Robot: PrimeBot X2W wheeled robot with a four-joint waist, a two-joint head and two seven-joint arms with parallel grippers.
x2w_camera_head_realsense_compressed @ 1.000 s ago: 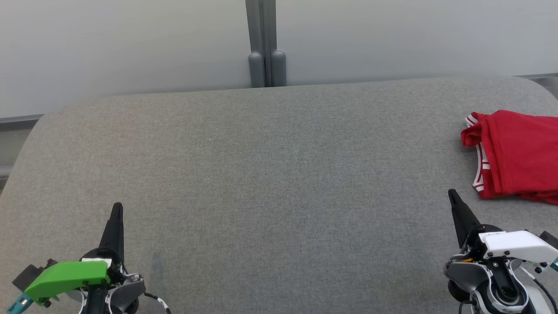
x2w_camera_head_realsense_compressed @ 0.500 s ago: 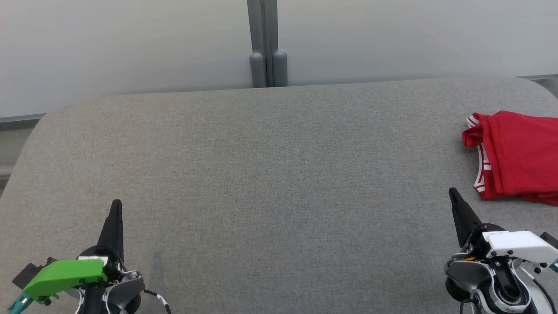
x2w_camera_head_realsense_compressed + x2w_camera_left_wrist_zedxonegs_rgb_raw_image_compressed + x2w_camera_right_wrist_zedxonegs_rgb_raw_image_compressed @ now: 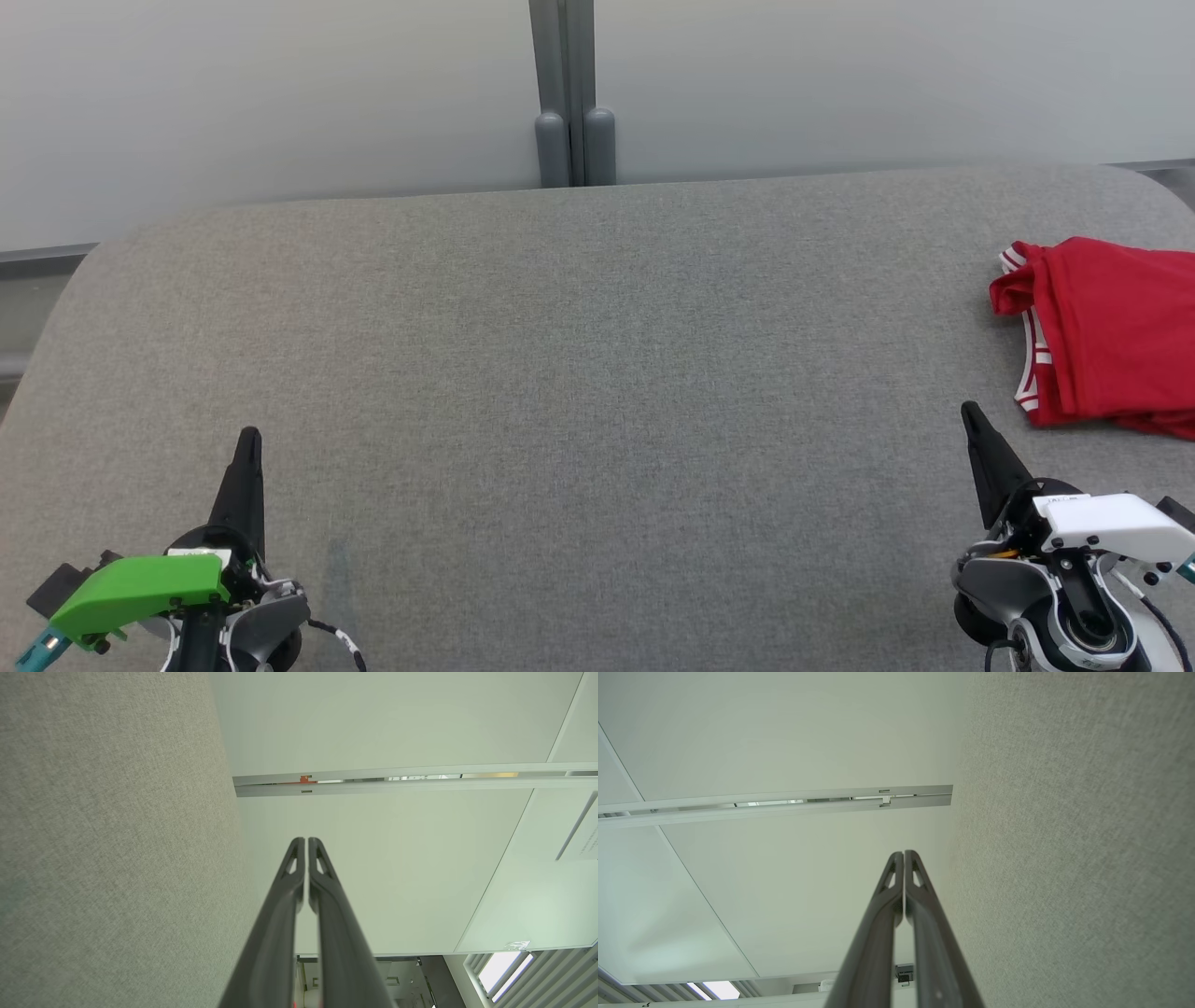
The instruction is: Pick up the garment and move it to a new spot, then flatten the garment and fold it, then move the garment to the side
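Observation:
The garment (image 3: 1106, 331) is red with white-striped trim and lies folded at the far right of the grey fabric surface (image 3: 579, 373), cut off by the head view's right edge. My left gripper (image 3: 249, 439) rests at the lower left, shut and empty, far from the garment. My right gripper (image 3: 971, 413) sits at the lower right, also shut and empty, a short way in front and left of the garment without touching it. In the left wrist view the left gripper (image 3: 306, 841) has its fingers pressed together. The right gripper (image 3: 904, 853) looks the same in the right wrist view.
A pale wall with a grey vertical post (image 3: 569, 93) stands behind the surface. The surface's rounded far corners and back edge (image 3: 373, 198) lie close to that wall. Both wrist views show the fabric beside wall panels (image 3: 397, 728).
The picture has shifted slightly between the earliest frame and now, so the camera moved a little. The garment and both grippers have stayed where they were.

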